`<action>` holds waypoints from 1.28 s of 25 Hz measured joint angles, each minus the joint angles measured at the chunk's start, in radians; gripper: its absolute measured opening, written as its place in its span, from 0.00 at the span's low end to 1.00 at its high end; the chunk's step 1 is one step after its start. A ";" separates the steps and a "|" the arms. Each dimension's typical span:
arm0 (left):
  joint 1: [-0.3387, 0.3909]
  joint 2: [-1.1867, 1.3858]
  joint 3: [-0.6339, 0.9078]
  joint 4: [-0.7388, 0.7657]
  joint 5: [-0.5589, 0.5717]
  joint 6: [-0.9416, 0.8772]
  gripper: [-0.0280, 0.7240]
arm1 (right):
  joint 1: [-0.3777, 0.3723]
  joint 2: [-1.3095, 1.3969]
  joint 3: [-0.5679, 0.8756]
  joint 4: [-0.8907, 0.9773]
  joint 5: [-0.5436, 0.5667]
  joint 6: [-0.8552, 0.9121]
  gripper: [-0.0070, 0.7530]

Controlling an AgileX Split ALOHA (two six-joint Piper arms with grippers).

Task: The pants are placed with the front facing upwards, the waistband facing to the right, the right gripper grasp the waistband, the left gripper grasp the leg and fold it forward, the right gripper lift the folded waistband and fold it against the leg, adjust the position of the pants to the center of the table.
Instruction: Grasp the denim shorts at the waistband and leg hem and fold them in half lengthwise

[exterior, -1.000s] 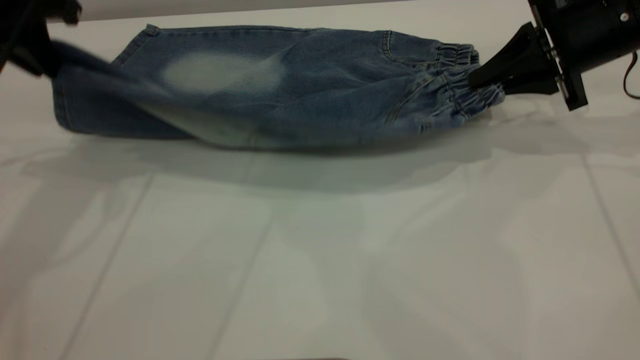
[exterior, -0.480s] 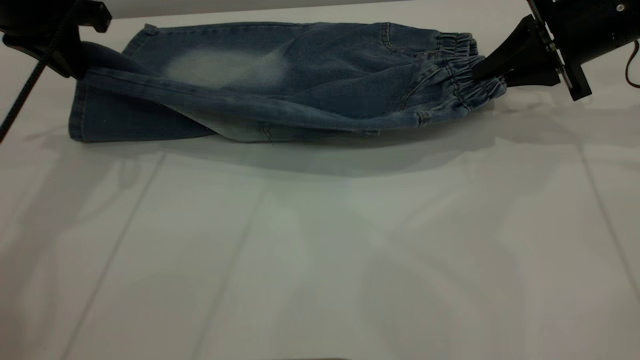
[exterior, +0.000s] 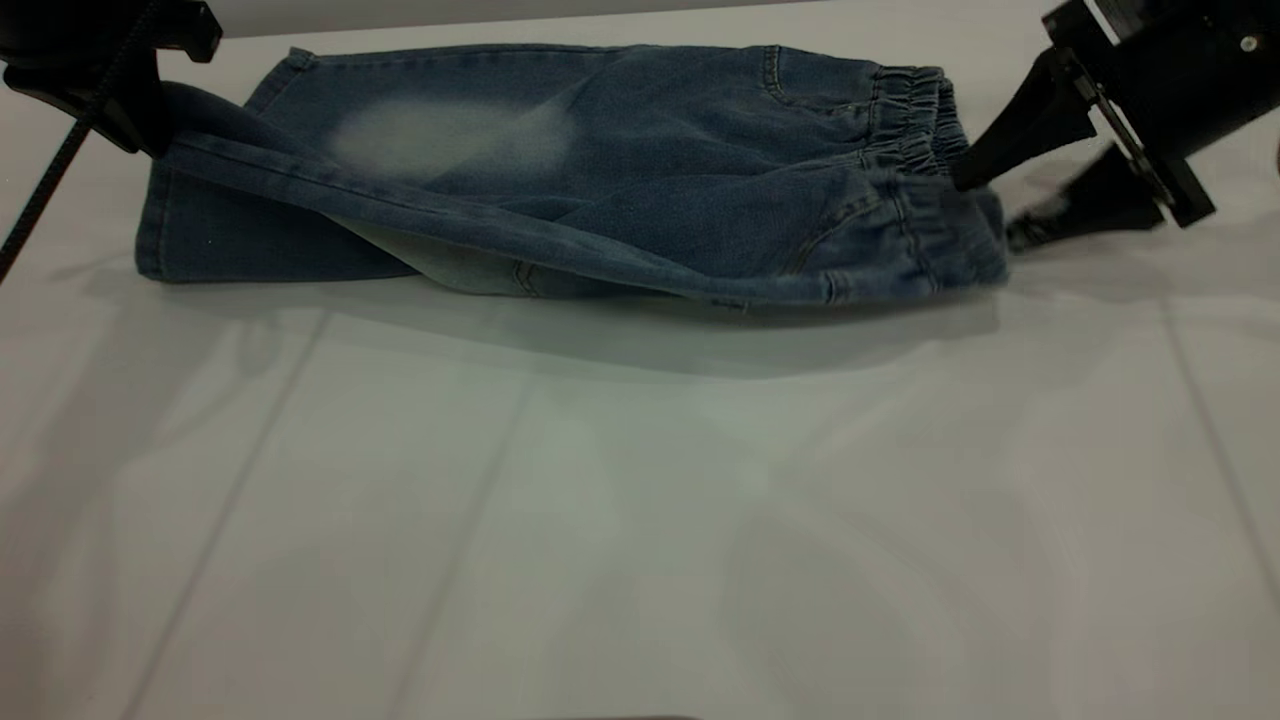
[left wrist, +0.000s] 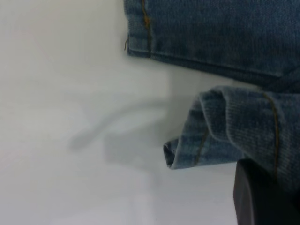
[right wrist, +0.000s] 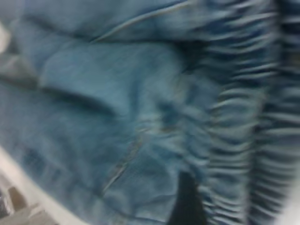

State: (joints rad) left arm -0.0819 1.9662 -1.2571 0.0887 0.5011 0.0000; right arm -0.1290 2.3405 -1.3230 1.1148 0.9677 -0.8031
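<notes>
My right end effector (exterior: 1000, 212) sits at the far right of the counter (exterior: 640, 500), its two tapered fingers spread apart: one fingertip (exterior: 968, 178) rests against the waistband (exterior: 920, 110) and the other lies low on the counter just beside the pants' right edge. It is released, with no cloth pinched between the fingers. In my right wrist view the ruched waistband (right wrist: 243, 117) fills one side of the picture and a dark finger (right wrist: 187, 201) pokes up against the denim.

My left end effector (exterior: 140, 110) is at the far left, clenched on the cuff of the leg (exterior: 420, 215), which it holds lifted off the counter. My left wrist view shows that cuff (left wrist: 211, 136) bunched and curled against one dark finger (left wrist: 262, 197), with the other leg's hem (left wrist: 140, 28) lying flat on the counter (left wrist: 61, 117) behind it. A thin black cable (exterior: 45, 190) trails down from this end effector.

The pants (exterior: 600, 150) lie lengthwise along the far part of the counter, waistband to the right and legs to the left. The held leg runs as a long folded ridge diagonally across the near side of the pants, over the flat leg, whose pale faded oval (exterior: 450, 135) faces up.
</notes>
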 joint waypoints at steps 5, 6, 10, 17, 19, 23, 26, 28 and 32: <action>0.000 0.000 0.000 0.000 0.002 0.000 0.10 | -0.029 -0.003 0.001 -0.212 0.023 0.260 0.77; 0.000 0.000 0.000 0.000 0.003 0.000 0.10 | -0.029 -0.005 0.007 -0.260 0.038 0.303 0.77; 0.000 0.000 0.000 0.000 0.003 0.000 0.10 | -0.029 -0.008 0.047 -0.309 0.068 0.362 0.75; 0.000 0.000 0.000 0.000 0.003 0.000 0.10 | -0.030 -0.006 0.132 -0.002 0.052 0.065 0.75; 0.000 0.000 0.000 0.000 0.003 0.000 0.10 | -0.030 -0.005 0.138 0.083 0.053 -0.008 0.75; 0.000 0.000 0.000 0.000 0.003 0.000 0.10 | -0.030 -0.005 0.138 0.134 0.054 -0.037 0.75; 0.000 0.000 0.000 0.000 0.003 0.000 0.10 | -0.016 -0.005 0.138 0.135 0.055 -0.039 0.75; 0.000 0.000 0.000 0.000 0.003 0.000 0.10 | 0.004 -0.005 0.139 0.135 0.056 -0.040 0.75; 0.000 0.000 0.000 0.000 0.003 0.000 0.10 | 0.045 -0.005 0.139 0.135 0.052 -0.041 0.75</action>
State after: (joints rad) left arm -0.0819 1.9662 -1.2571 0.0887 0.5037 0.0000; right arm -0.0840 2.3355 -1.1838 1.2499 1.0198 -0.8441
